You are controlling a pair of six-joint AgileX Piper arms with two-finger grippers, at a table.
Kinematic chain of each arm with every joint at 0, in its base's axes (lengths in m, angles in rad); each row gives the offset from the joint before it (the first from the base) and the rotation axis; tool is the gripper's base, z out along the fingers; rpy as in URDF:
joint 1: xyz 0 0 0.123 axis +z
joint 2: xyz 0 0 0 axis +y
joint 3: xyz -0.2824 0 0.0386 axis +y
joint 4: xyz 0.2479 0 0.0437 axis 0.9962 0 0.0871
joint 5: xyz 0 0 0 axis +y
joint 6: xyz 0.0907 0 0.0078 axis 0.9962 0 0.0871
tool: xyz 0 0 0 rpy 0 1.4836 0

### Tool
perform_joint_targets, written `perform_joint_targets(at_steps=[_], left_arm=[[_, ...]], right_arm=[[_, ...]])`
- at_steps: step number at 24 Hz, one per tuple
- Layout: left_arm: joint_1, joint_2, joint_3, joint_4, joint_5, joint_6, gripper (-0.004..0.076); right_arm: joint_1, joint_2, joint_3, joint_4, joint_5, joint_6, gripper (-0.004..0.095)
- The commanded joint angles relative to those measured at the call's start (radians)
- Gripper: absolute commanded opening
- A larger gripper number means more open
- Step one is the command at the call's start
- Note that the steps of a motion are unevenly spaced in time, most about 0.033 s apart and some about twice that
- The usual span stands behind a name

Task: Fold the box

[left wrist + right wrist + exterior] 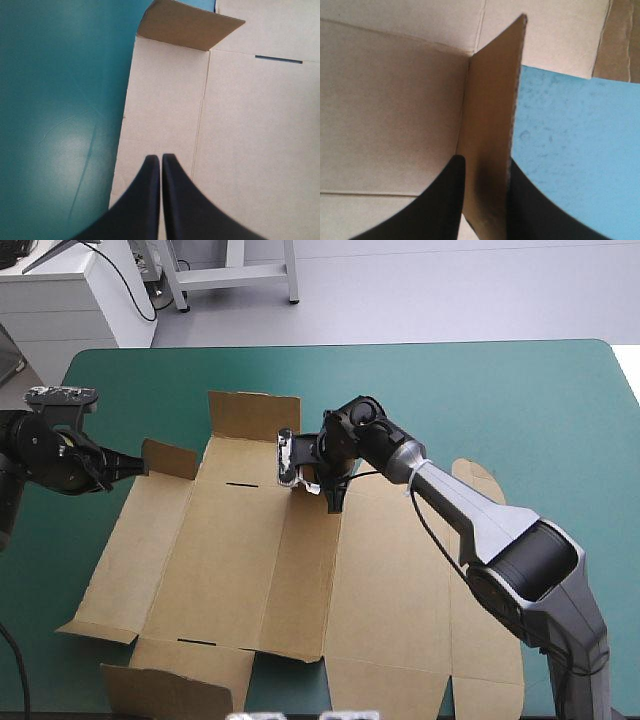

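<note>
Brown box [230, 540], teal-green cover [520, 400] & black fingers [140, 200]

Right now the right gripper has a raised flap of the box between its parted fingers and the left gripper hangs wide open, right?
Not quite: the left wrist view shows the left gripper shut, empty, over the edge of the box. The right gripper does have a raised flap between its parted fingers.

A teal-green table [540, 400] fills most of the frame. Beyond its far edge, pale grey floor [450, 290] runs across the top, with a white cabinet [70, 300] at upper left and a grey metal frame [235, 275] at top centre.
</note>
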Motion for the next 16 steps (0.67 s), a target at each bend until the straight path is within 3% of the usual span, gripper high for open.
perform_joint_targets(at_steps=[1,8,11,16], left_arm=[[-0.001,-0.029,-0.032,0.000,0.007,0.000,-0.0008],[-0.001,-0.029,-0.032,0.000,0.007,0.000,-0.0008],[-0.001,-0.029,-0.032,0.002,0.001,0.000,-0.0008],[-0.001,-0.029,-0.032,-0.001,-0.020,0.018,-0.0008]], right_arm=[[0.002,-0.056,-0.030,-0.007,-0.081,0.010,0.0332],[0.002,-0.103,-0.033,-0.140,-0.076,0.071,0.0323],[0.002,-0.182,-0.049,-0.304,-0.038,0.277,0.0298],[0.002,-0.312,-0.049,-0.430,0.106,0.525,0.0297]])
